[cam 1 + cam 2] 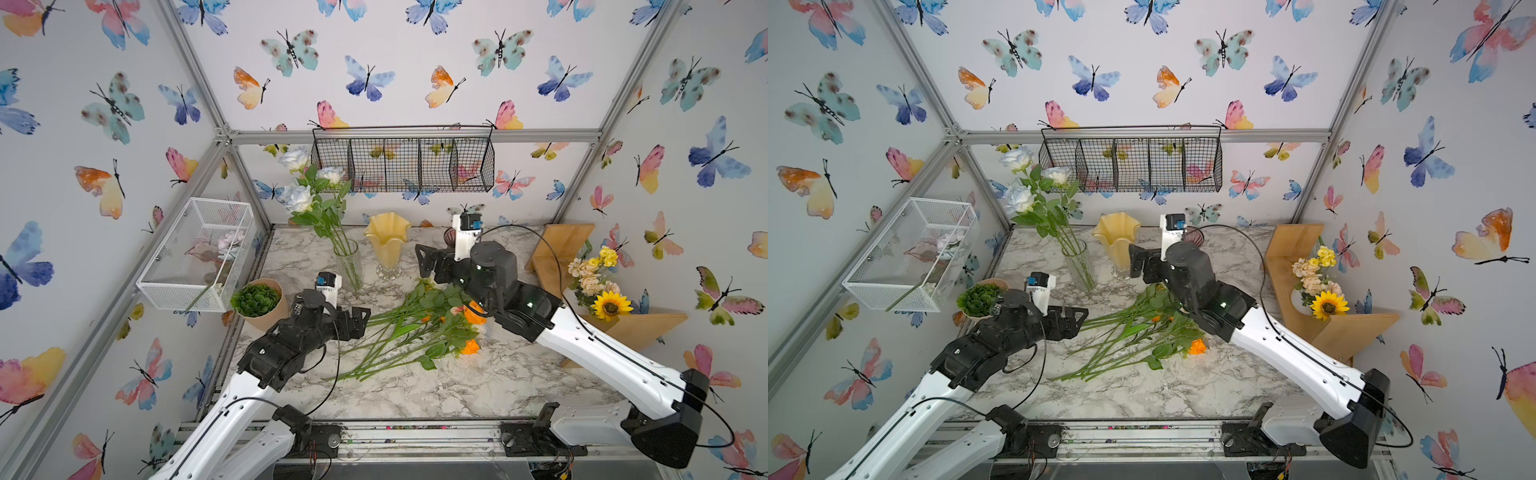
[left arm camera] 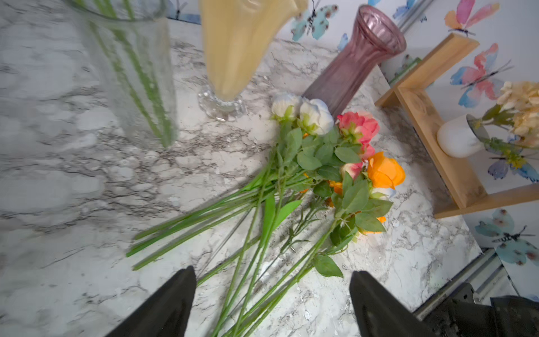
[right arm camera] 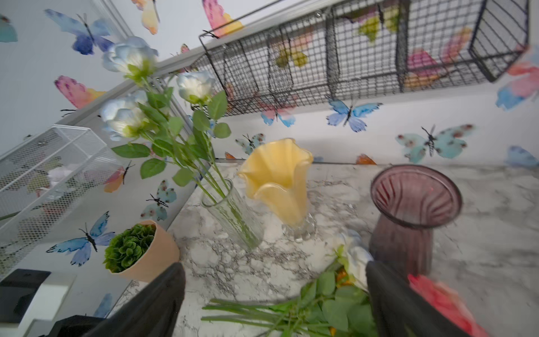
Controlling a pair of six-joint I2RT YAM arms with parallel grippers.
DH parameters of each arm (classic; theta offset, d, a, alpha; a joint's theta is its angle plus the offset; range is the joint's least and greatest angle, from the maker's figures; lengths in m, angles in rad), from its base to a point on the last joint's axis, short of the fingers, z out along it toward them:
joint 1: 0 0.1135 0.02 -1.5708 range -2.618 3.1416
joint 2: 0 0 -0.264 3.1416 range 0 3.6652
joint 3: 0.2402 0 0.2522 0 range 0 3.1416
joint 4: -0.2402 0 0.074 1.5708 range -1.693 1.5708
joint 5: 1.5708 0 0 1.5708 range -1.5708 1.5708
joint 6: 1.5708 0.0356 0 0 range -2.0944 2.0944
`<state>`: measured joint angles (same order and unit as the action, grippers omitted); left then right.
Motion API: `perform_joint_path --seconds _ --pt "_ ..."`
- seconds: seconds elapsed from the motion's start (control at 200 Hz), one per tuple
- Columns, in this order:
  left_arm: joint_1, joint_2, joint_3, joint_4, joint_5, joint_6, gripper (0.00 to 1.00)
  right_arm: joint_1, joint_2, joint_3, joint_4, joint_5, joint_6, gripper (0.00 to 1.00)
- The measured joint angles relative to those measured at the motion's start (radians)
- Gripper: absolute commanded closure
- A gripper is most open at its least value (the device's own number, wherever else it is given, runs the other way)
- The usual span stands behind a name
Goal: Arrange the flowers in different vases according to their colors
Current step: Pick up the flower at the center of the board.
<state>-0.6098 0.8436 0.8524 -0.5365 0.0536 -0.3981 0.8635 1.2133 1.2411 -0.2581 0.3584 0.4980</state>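
Loose flowers lie in a heap on the marble table, stems toward the left arm. Among their heads are white roses, a pink rose and an orange rose. The clear glass vase holds three pale-blue roses. The yellow vase and the purple vase stand empty. My left gripper hovers open over the stem ends, holding nothing. My right gripper is open above the flower heads, facing the vases.
A tan pot with a green succulent sits at the table's left edge. A wooden shelf at the right carries a sunflower bouquet. A white mesh basket hangs on the left wall, a black wire basket on the back wall.
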Motion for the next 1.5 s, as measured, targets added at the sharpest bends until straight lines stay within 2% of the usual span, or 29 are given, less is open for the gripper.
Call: perform_joint_path --seconds 0.015,0.12,0.275,0.345,0.37,0.445,0.586,0.921,1.221,1.502 --pt "-0.051 0.037 0.006 0.009 -0.011 -0.006 0.18 -0.006 -0.012 -0.01 -0.018 0.0 0.011 0.02" --pt "-0.161 0.188 0.034 0.047 -0.024 -0.027 0.32 -0.069 -0.082 -0.068 -0.151 -0.018 0.102 0.01" --pt "-0.187 0.427 0.079 0.095 -0.023 -0.058 0.41 -0.13 -0.15 -0.158 -0.257 -0.113 0.206 0.03" --pt "-0.194 0.535 0.11 0.108 -0.024 -0.064 0.56 -0.142 -0.163 -0.199 -0.276 -0.157 0.244 0.03" --pt "-0.198 0.571 0.123 0.109 -0.024 -0.066 0.58 -0.143 -0.165 -0.212 -0.283 -0.172 0.254 0.04" --pt "-0.204 0.655 0.161 0.113 -0.024 -0.065 0.56 -0.144 -0.164 -0.238 -0.3 -0.204 0.278 0.04" --pt "-0.211 0.742 0.206 0.113 -0.045 -0.063 0.58 -0.151 -0.164 -0.248 -0.31 -0.24 0.292 0.04" --pt "-0.211 0.852 0.264 0.087 -0.109 -0.061 0.63 -0.2 -0.182 -0.248 -0.31 -0.296 0.28 0.04" --pt "-0.211 0.933 0.357 0.051 -0.178 -0.047 0.73 -0.249 -0.209 -0.248 -0.325 -0.315 0.249 0.03" --pt "-0.211 0.976 0.379 0.017 -0.218 -0.046 0.75 -0.256 -0.217 -0.248 -0.343 -0.32 0.243 0.04"
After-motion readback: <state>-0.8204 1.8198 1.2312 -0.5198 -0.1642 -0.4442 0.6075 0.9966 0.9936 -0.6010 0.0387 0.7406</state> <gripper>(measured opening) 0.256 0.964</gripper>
